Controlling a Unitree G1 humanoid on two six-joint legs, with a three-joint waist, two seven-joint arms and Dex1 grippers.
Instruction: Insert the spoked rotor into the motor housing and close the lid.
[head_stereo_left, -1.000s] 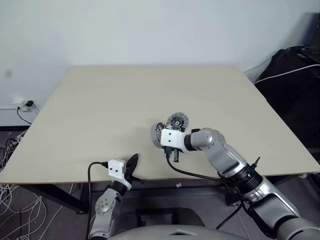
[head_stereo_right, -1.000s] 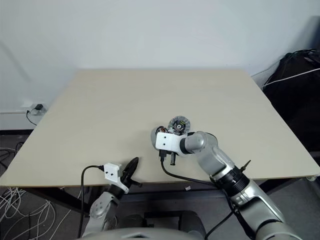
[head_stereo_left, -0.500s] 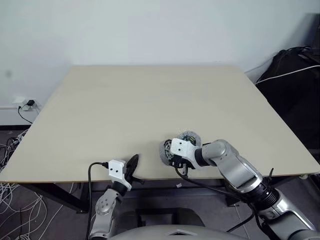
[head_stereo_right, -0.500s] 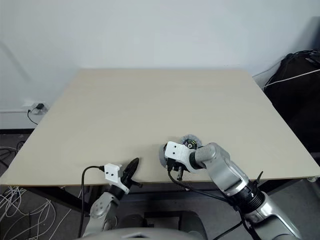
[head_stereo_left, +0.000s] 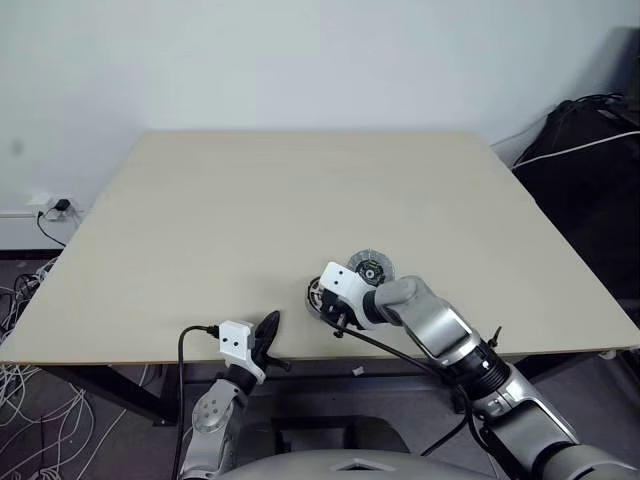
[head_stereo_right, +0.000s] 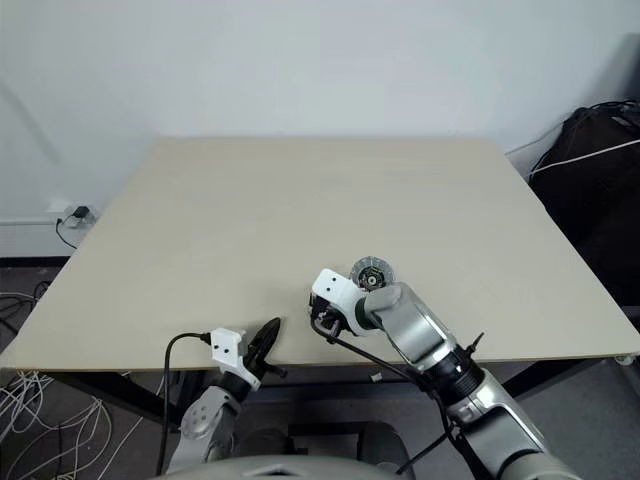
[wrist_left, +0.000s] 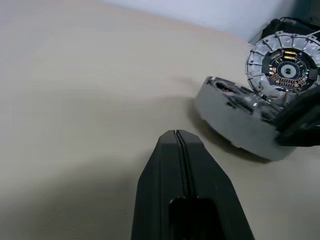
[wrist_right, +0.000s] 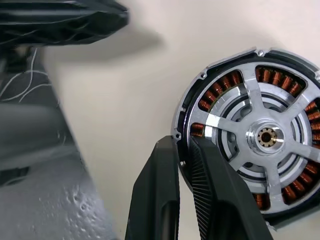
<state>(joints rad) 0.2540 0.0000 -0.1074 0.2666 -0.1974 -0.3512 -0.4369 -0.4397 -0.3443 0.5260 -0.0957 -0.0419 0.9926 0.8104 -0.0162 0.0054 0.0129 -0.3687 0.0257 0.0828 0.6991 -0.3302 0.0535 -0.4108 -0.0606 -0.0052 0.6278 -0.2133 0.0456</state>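
A: Where's everything sitting? Use the housing (wrist_right: 250, 135) as anchor.

B: Housing is lying near the table (head_stereo_left: 250, 200) front edge, rotor (wrist_right: 265, 136) already seated inside it, spokes over copper windings. Lid (head_stereo_left: 368, 268) is tilted nearly upright just behind the housing, ribbed face with dark centre showing.

A: Grippers?

B: Right gripper (wrist_right: 184, 165) is pinching the housing rim, fingers nearly closed on its wall. Left gripper (wrist_left: 176, 145) is pressed fully closed, holding nothing, hovering near the housing at the table edge.

A: Handling the lid?

B: Looking like rigid metal, smooth, probably slippery and fairly light. I'd be gripping it across the rim.

A: Anything unclear?

B: Head views are hiding most of the housing behind the right wrist. Whether the lid touches the housing, can't tell.
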